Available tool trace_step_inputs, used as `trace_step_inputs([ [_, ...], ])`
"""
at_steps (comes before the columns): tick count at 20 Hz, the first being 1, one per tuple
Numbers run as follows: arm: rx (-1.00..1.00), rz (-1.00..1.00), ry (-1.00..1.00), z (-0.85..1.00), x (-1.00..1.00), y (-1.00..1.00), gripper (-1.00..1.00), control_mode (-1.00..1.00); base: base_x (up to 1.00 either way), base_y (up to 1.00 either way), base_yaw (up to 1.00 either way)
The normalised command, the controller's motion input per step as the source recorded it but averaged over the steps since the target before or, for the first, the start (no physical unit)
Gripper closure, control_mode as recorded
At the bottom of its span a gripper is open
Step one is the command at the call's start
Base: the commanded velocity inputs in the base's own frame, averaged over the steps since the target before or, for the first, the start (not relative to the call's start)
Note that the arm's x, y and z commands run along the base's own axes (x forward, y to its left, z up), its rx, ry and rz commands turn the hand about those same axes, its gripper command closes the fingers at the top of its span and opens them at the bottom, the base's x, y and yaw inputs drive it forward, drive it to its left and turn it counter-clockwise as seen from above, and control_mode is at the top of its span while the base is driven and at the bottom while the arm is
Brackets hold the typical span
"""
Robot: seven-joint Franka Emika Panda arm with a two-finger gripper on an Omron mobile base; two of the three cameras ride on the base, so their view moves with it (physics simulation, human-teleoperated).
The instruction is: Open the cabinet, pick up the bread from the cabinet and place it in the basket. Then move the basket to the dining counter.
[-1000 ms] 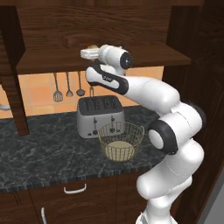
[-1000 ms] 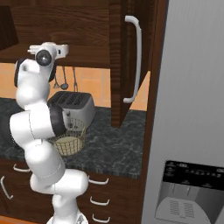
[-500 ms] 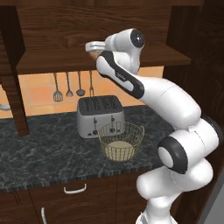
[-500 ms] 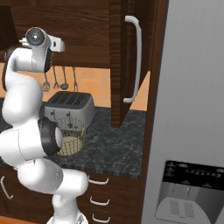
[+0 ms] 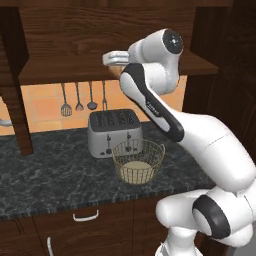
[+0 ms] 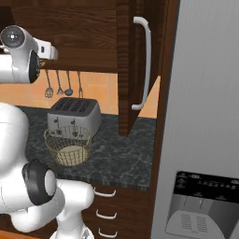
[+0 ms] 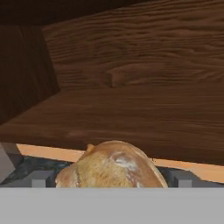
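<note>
You see the cabinet (image 6: 93,37) standing open, its door (image 6: 128,70) swung out edge-on toward you with the long silver handle (image 6: 144,63) on its right face. Left of that door, the arm's white wrist (image 6: 44,49) is drawn back in front of the cabinet, at the level of its shelf; the fingers themselves can't be made out. Below the cabinet, on the black worktop (image 6: 121,158), the toaster (image 6: 74,115) sits back near the wall, with utensils (image 6: 63,84) hanging behind it. The basket (image 6: 68,147) stands just in front of the toaster, nearer you, nothing in it but its pale base. Right of the door rises the grey fridge (image 6: 205,121).
</note>
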Motion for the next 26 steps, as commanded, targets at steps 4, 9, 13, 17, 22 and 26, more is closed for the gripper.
trace_step_inputs([
  [4,-0.03,-0.04,0.07,-0.04,-1.0,-0.3,1.0,-1.0,0.0,0.0,0.0],
  [9,-0.08,-0.11,0.09,-0.58,-1.0,-0.27,1.0,-1.0,0.0,0.0,0.0],
  [13,-0.12,-0.18,0.18,-1.0,-0.67,-0.22,1.0,-1.0,0.0,0.0,0.0],
  [17,-0.02,-0.14,0.31,-1.0,0.03,-0.62,1.0,-1.0,0.0,0.0,0.0],
  [22,0.03,-0.09,0.43,-1.0,0.7,-0.45,1.0,-1.0,0.0,0.0,0.0],
  [26,0.03,-0.04,0.22,-1.0,0.13,0.13,1.0,-1.0,0.0,0.0,0.0],
])
